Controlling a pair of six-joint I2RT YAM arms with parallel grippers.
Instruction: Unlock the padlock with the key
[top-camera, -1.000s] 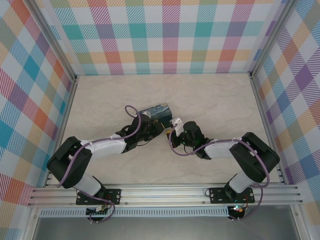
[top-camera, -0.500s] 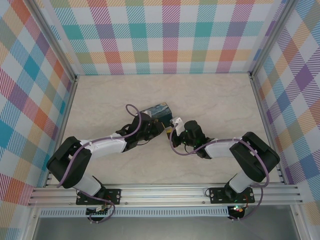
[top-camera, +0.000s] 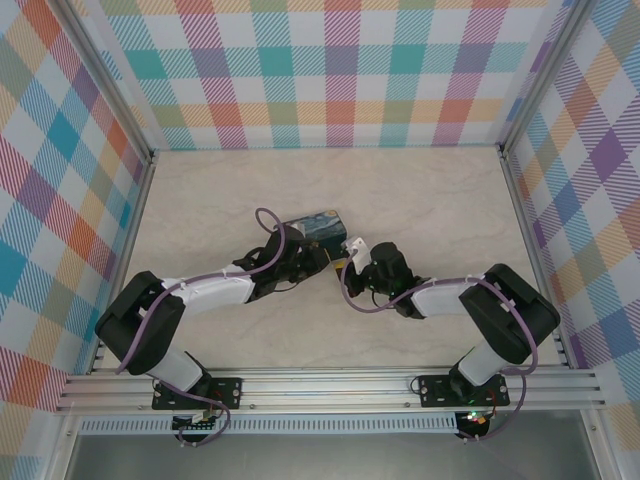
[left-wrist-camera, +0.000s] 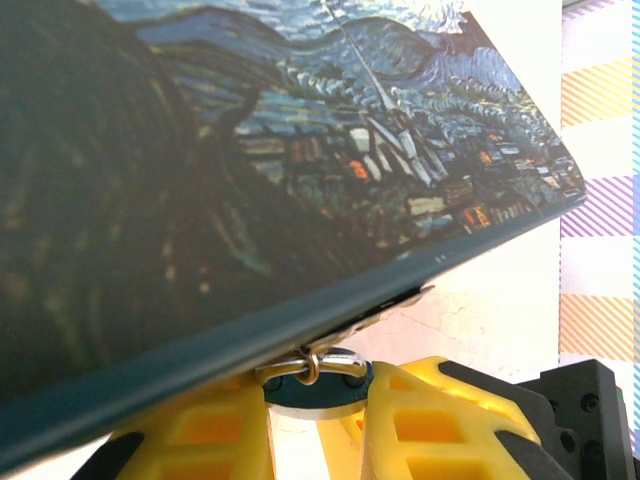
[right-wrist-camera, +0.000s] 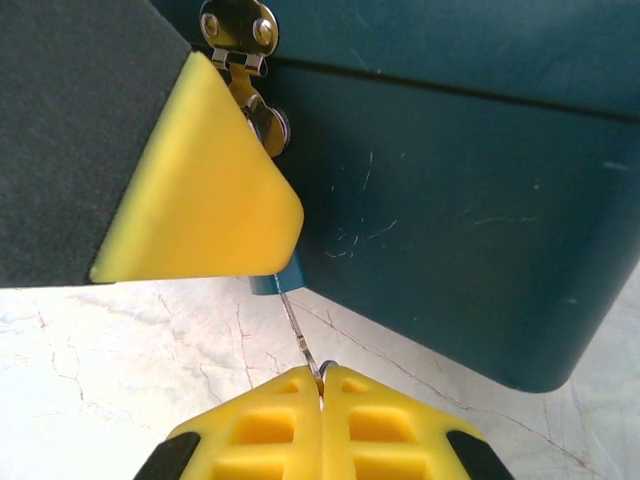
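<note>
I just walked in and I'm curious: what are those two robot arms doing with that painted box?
The left gripper pinches a tiny blue padlock hanging from the metal clasp of the dark-blue painted tin box. The right gripper, shut tight, holds a thin grey metal key with its tip up at the padlock's bottom. The lock looks closed, so it isn't unlocked yet.

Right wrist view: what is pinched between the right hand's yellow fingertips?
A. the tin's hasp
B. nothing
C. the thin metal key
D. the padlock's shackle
C: the right hand is shut on the key, whose thin shaft runs up from the fingertips to the blue padlock.
</note>
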